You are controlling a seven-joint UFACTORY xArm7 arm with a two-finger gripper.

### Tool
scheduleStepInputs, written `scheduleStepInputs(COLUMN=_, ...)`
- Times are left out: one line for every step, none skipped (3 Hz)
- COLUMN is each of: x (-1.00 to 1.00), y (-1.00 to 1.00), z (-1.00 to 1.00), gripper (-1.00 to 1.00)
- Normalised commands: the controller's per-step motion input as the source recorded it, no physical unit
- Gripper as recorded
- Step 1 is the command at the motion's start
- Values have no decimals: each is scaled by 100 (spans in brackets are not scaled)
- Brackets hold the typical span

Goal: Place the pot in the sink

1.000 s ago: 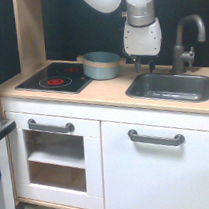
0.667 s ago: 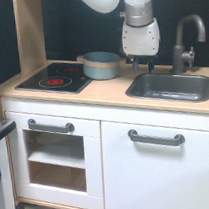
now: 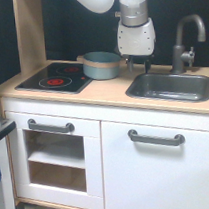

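The light blue-grey pot point(image 3: 101, 65) with a tan rim band stands on the wooden counter at the back, just right of the stovetop. To its right, my gripper point(image 3: 138, 66) hangs from the white arm, over the counter strip between the pot and the sink point(image 3: 142, 92). Its dark fingers point(image 3: 130, 66) point down, spread apart, with nothing between them, so it is open. The sink is a dark grey basin set into the counter on the exterior view's right, and it looks empty.
A black stovetop point(image 3: 53, 79) with red rings lies on the counter's left. A grey curved faucet point(image 3: 184, 37) rises behind the sink. A wooden side post point(image 3: 30, 32) stands at back left. White cabinet doors with grey handles point(image 3: 155, 137) sit below.
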Motion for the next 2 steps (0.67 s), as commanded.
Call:
scheduleStepInputs(x=-27, y=-9, z=54, gripper=100)
scheduleStepInputs(x=-27, y=-8, z=53, gripper=100)
